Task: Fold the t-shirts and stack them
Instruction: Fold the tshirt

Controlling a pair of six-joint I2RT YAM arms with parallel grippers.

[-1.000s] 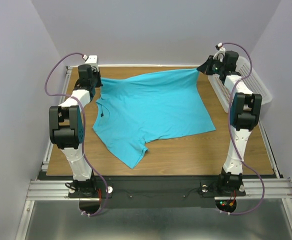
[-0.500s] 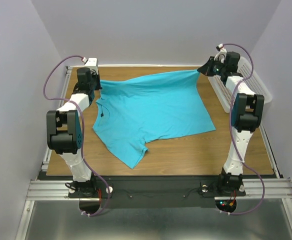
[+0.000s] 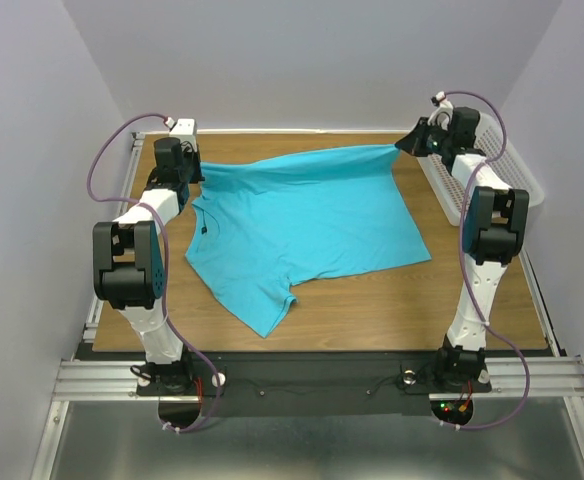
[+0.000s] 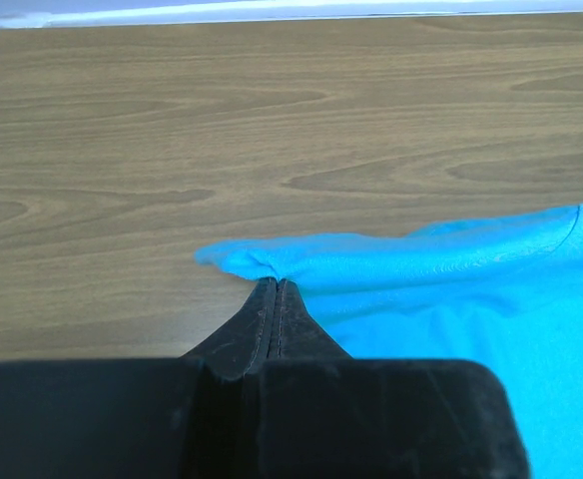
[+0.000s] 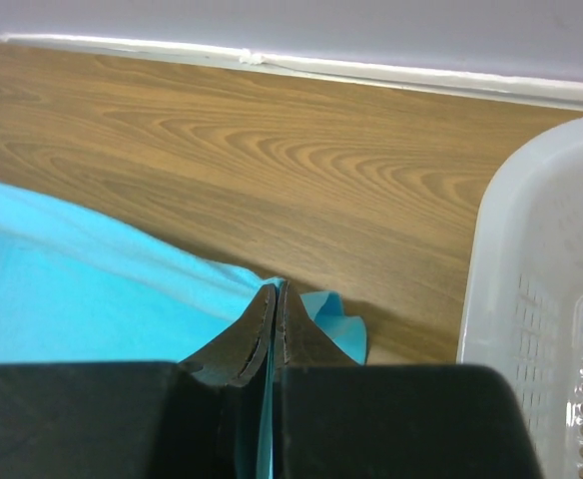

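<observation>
The thin turquoise t-shirt point(image 3: 302, 215) lies spread on my wood-grain worktop point(image 3: 392, 300), its dark neck label point(image 3: 204, 228) too small to read. My left end effector point(image 4: 275, 284) pinches one far corner of the soft fabric. My right end effector point(image 5: 274, 289) pinches the other, beside the perforated white basket point(image 5: 541, 329).

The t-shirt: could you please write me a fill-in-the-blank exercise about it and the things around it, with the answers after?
1. The left pincer is ____ on the t-shirt.
2. The white basket stands beside the ____ arm.
3. On the wooden table lies only ____ t-shirt.
Missing words: shut; right; one.
</observation>
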